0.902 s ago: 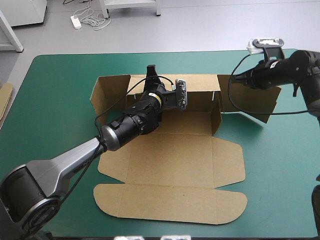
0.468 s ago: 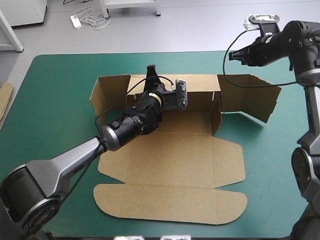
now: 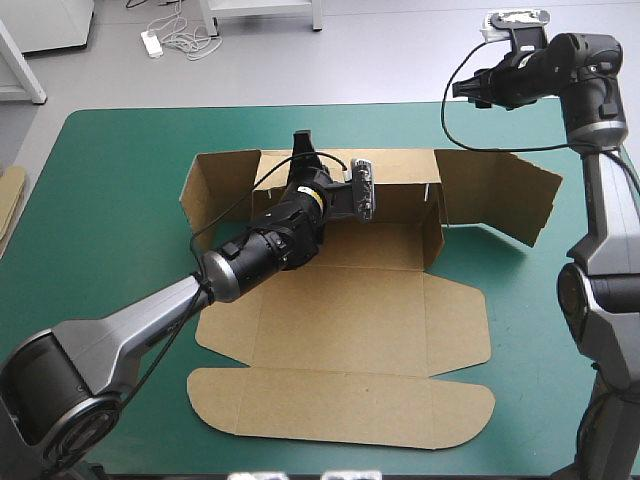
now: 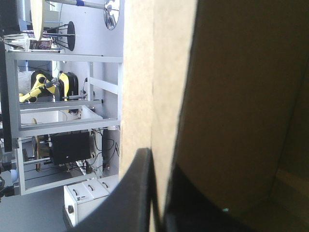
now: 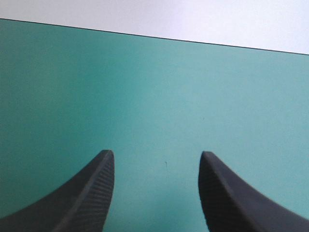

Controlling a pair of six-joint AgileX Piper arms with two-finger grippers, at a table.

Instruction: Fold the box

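box [image 3: 350, 320] mid-table, back wall up, lid flat nearside | left gripper [image 3: 303, 140] clamped on back wall, board between 2 fingers in wrist view | right gripper [image 3: 460, 90] spread, aloft over far-right teal-green cover [image 3: 120, 180] | spare board [image 3: 10, 200] at left edge

Light: bright and even, from overhead; you get no glare on the teal-green cover [image 3: 110, 190]. Shadows: soft, one on the box [image 3: 350, 320] floor at 12 o'clock, one on the cover at 6 o'clock of its right flap. Left wrist view: board face dark, room bright.
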